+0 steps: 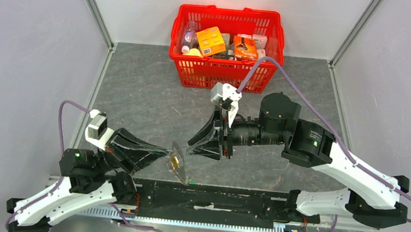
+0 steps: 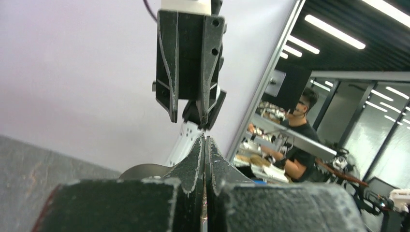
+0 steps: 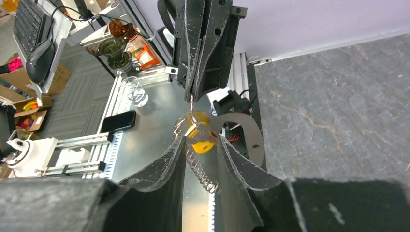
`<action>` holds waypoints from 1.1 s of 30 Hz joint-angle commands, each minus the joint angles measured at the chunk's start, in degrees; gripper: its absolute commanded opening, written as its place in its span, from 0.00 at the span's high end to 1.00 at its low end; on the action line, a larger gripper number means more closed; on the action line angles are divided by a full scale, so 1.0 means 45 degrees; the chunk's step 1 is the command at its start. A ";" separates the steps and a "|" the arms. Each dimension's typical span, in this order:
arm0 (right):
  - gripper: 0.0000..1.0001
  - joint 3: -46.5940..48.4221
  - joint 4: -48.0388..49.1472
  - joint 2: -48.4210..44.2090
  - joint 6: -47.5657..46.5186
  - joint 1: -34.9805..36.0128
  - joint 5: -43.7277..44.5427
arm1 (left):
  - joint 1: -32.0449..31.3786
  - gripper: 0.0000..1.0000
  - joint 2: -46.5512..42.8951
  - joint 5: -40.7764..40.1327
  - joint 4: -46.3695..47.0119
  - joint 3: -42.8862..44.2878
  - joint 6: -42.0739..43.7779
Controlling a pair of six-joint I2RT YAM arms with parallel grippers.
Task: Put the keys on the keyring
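Keyring [image 3: 192, 115] is hanging near the near edge of the table [image 1: 136, 98], between the two arms. The left pincer [image 3: 193, 95] is clamping shut on the thin metal ring from the side and below, with the grey strap [image 3: 252, 141] and coiled chain [image 3: 203, 175] dangling below it. The yellow tag [image 3: 199, 134] is sitting right at the ring, and I can't tell whether it's threaded on or only lying against it. The right pincer [image 3: 200, 141] is pointing at it with jaws narrowly apart, gripping nothing. The top view is showing a small gap between its tips and the ring. The green key [image 1: 192, 181] is showing only as a speck under the strap in the top view, too small to call. I'm reading the step as the right arm taking the yellow tag to work the key round the ring. I'm suggesting closing on the tag's flat faces, not on the ring wire or the chain coil. I'm also suggesting easing in slowly, since everything is dangling and a nudge is likely to set it swinging. The left grip needs to be holding firm so the ring isn't swivelling while the key is being fed along it.
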 commanded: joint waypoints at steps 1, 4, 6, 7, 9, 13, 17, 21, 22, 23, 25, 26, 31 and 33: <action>0.63 0.0281 0.0871 -0.0186 -0.0583 0.0015 0.0261 | -0.0007 0.98 -0.0829 -0.1453 0.3510 -0.1099 0.0152; 0.63 0.0859 0.0469 0.0185 -0.1271 0.0010 0.0216 | -0.0018 0.98 -0.1062 -0.1888 0.4742 -0.1682 0.0131; 0.63 0.1380 0.0167 0.0556 -0.1558 0.0000 0.0034 | 0.0000 0.98 -0.1127 -0.2166 0.5547 -0.1981 0.0093; 0.63 0.1600 0.0021 0.0752 -0.1693 0.0002 -0.0138 | -0.0014 0.98 -0.1139 -0.2278 0.5917 -0.2115 0.0073; 0.63 0.2122 -0.0224 0.1119 -0.1921 -0.0008 -0.0479 | -0.0016 0.98 -0.1169 -0.2500 0.6573 -0.2347 0.0092; 0.64 0.3121 -0.0578 0.1862 -0.2190 -0.0081 -0.1498 | -0.0017 0.98 -0.1026 -0.2800 0.7866 -0.2763 0.0185; 0.65 0.4180 -0.1239 0.2688 -0.2380 -0.0295 -0.2685 | -0.0017 0.98 -0.0640 -0.2885 0.9037 -0.3041 0.0113; 0.66 0.4993 -0.1691 0.3335 -0.2595 -0.0463 -0.3586 | -0.0006 0.98 -0.0245 -0.2826 0.9673 -0.3085 0.0017; 0.66 0.5179 -0.1774 0.3477 -0.2622 -0.0462 -0.3777 | -0.0012 0.98 -0.0213 -0.2840 0.9738 -0.3085 0.0014; 0.66 0.5322 -0.1876 0.3612 -0.2627 -0.0460 -0.3869 | -0.0010 0.98 -0.0166 -0.2845 0.9811 -0.3085 0.0004; 0.66 0.5519 -0.1925 0.3798 -0.2595 -0.0459 -0.3951 | -0.0010 0.98 -0.0071 -0.2826 0.9924 -0.3067 0.0003; 0.66 0.5603 -0.1907 0.3889 -0.2561 -0.0459 -0.3996 | -0.0007 0.98 -0.0041 -0.2826 0.9943 -0.3037 0.0001; 0.66 0.5762 -0.1617 0.4184 -0.2337 -0.0458 -0.4045 | -0.0013 0.98 0.0238 -0.2814 1.0138 -0.3026 -0.0064; 0.66 0.5784 -0.1417 0.4228 -0.2241 -0.0456 -0.3999 | -0.0018 0.98 0.0313 -0.2817 1.0246 -0.3041 -0.0083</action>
